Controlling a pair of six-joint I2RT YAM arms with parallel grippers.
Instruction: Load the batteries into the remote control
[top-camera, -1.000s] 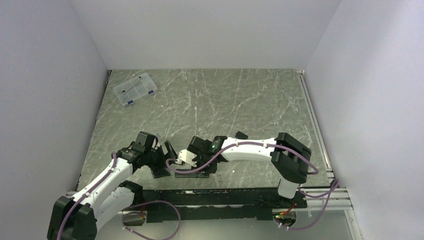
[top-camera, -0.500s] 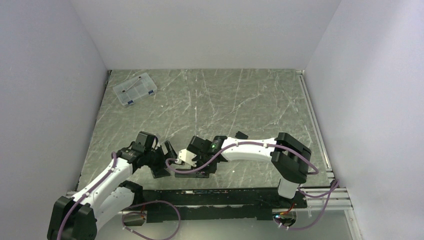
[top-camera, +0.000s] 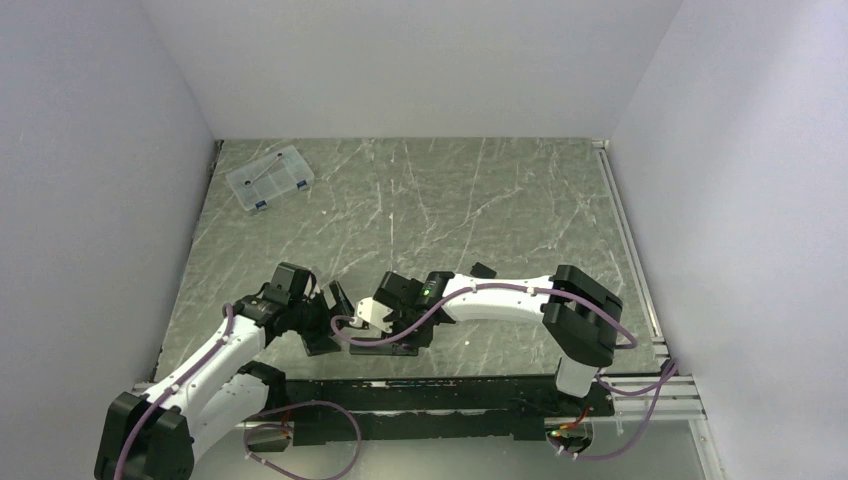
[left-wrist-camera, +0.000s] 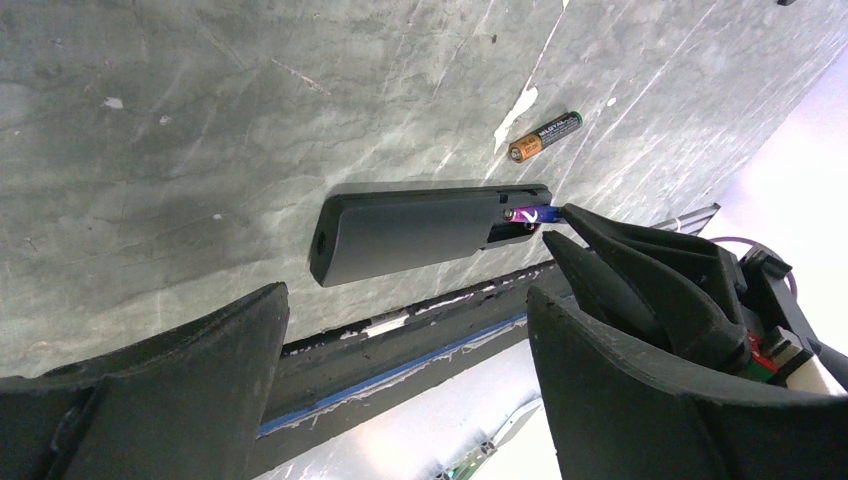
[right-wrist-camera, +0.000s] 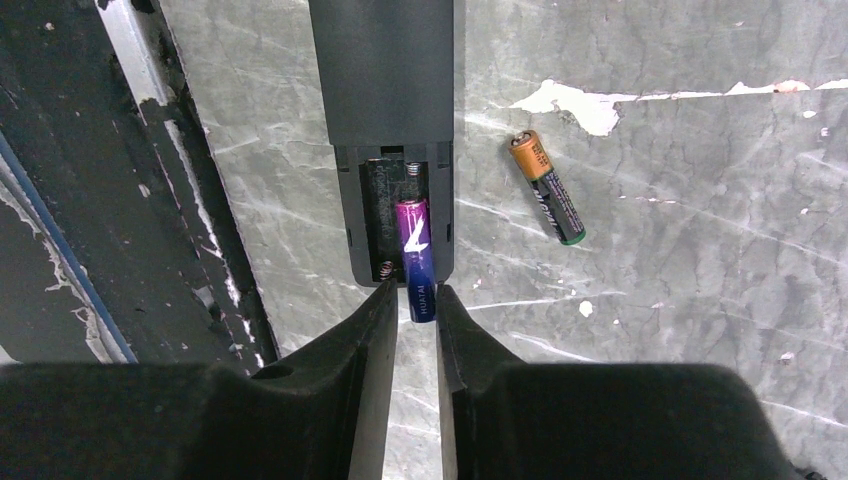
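The black remote control (right-wrist-camera: 385, 70) lies flat near the table's front edge, its battery bay open at the end facing my right gripper. A blue-purple battery (right-wrist-camera: 415, 250) sits tilted in the bay's right slot, its outer end sticking past the remote. My right gripper (right-wrist-camera: 415, 290) is slightly open around that end; the left wrist view shows the same battery (left-wrist-camera: 527, 214) at its fingertips. The second battery (right-wrist-camera: 547, 187), dark with a gold end, lies loose on the table behind the remote. My left gripper (left-wrist-camera: 405, 295) stands wide open and empty over the remote's (left-wrist-camera: 410, 235) other end.
A clear compartment box (top-camera: 269, 178) sits at the far left of the table. A small black piece (top-camera: 483, 270) lies beyond the right forearm. The black front rail (right-wrist-camera: 60, 200) runs close beside the remote. Both grippers (top-camera: 340, 328) nearly meet above the remote.
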